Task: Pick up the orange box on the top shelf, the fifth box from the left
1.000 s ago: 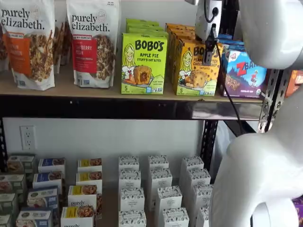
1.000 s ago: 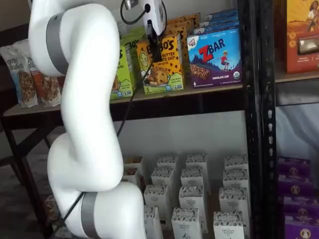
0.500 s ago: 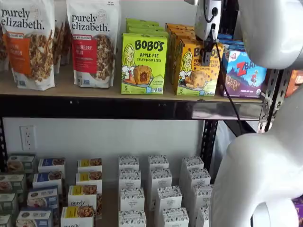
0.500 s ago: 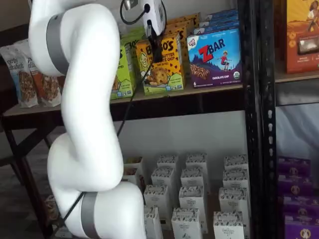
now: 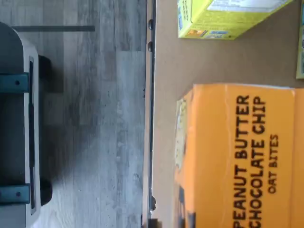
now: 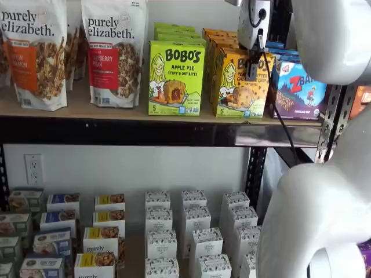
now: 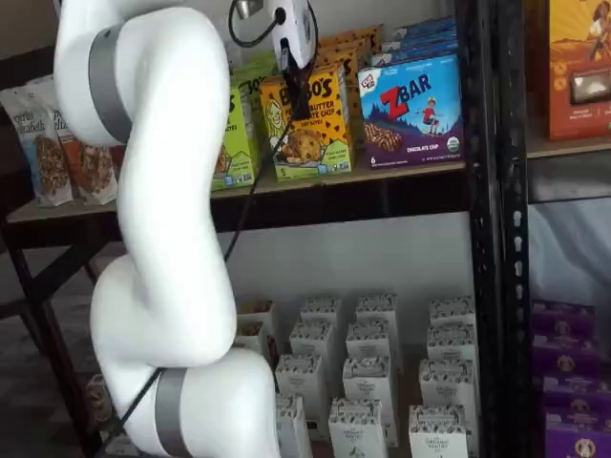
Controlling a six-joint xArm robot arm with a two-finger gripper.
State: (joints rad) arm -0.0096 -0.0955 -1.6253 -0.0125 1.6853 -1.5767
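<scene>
A: How does the arm stand?

B: The white arm (image 7: 158, 191) rises in front of the shelves and bends over toward the top shelf (image 6: 145, 110). The claw (image 6: 253, 66) hangs from above, with its black fingers (image 7: 295, 91) down the front face of the orange box (image 6: 240, 84).

A: Is the claw closed on the box?

B: The fingers lie against the box front in both shelf views, and the box stands upright and flat on the shelf, but no gap or clear clamp shows, so it cannot be told.

A: Where is the box?

B: It is at the front edge of the top shelf, between the green box (image 6: 175, 78) and the blue box (image 6: 298, 90). In the wrist view its orange top (image 5: 237, 156) reads "Peanut Butter Chocolate Chip Oat Bites", close to the shelf's front rail (image 5: 149, 118).

A: What else is around?

B: More orange boxes (image 6: 219, 40) stand in a row behind it. Two granola bags (image 6: 113, 52) stand toward the shelf's left end. Rows of small white cartons (image 6: 197, 231) fill the lower shelf. A black cable (image 6: 284, 127) hangs from the claw across the rail.
</scene>
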